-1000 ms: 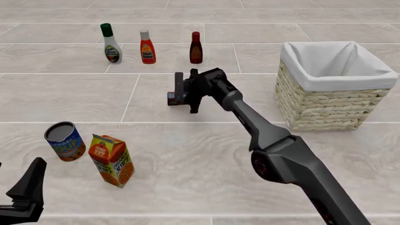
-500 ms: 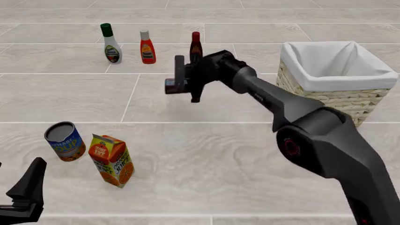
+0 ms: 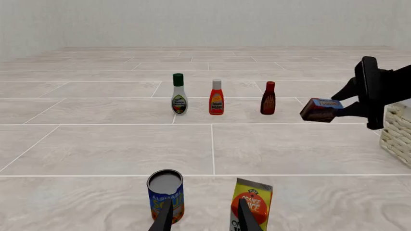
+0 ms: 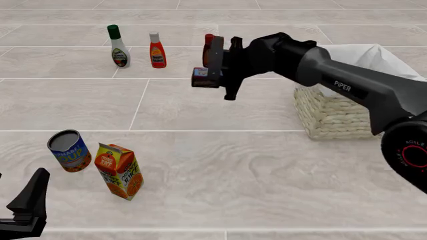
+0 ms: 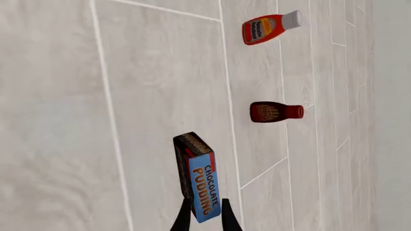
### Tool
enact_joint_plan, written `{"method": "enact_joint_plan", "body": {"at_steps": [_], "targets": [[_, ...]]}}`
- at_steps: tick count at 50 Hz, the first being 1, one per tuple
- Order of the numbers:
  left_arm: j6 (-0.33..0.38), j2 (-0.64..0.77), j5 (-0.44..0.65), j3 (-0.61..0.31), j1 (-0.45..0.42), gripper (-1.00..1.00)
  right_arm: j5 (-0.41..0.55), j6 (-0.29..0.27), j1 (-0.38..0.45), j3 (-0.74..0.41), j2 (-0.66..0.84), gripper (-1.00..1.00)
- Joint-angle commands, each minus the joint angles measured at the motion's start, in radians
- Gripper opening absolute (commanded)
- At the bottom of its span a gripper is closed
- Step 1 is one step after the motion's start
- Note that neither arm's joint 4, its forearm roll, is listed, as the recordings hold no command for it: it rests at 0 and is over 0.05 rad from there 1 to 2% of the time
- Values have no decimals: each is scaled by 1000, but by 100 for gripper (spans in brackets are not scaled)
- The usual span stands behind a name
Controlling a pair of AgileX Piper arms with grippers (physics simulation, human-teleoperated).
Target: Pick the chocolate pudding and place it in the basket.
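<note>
The chocolate pudding (image 4: pixel 200 77), a small brown box with a blue face, hangs in the air left of the basket (image 4: pixel 333 117). My right gripper (image 4: pixel 208 78) is shut on it. The right wrist view shows the pudding (image 5: pixel 198 178) pinched between the fingertips of the right gripper (image 5: pixel 204 220), high above the floor. In the left wrist view the pudding (image 3: pixel 320 109) is held by the right gripper (image 3: pixel 350 103) beside the basket's wicker wall (image 3: pixel 399 137). My left gripper (image 4: pixel 27 205) rests low at the near left; its fingers (image 3: pixel 163 219) stand apart and hold nothing.
A soup can (image 4: pixel 69 151) and an orange juice carton (image 4: pixel 119 171) stand at the near left. At the back stand a green-capped bottle (image 4: pixel 119 47), a red bottle (image 4: pixel 157 51) and a dark brown bottle (image 4: pixel 209 46), the last just behind the right gripper.
My right arm has carried the pudding upward and to the right, closer to the basket. The left arm has not moved.
</note>
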Motion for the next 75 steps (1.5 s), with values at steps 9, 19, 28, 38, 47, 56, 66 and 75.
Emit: {"method": "enact_joint_plan", "body": {"at_steps": [9, 19, 28, 38, 47, 56, 66, 75], "targets": [[1, 0, -1, 1, 0, 100, 51, 153, -21, 133, -259, -100], [0, 0, -1, 1, 1, 100, 69, 258, -28, 179, -351, -100], [0, 0, -1, 1, 1, 100, 148, 365, -20, 161, -434, -100], [1, 0, -1, 1, 0, 100, 189, 427, -43, 162, -489, -100], [0, 0, -2, 1, 1, 100, 246, 529, -55, 131, -532, -100], [1, 0, -2, 1, 0, 100, 317, 585, -84, 98, -572, -100], [0, 0, -2, 1, 1, 100, 385, 610, -176, 27, -585, -100], [1, 0, -2, 1, 1, 100, 413, 624, -221, 14, -601, -100]]}}
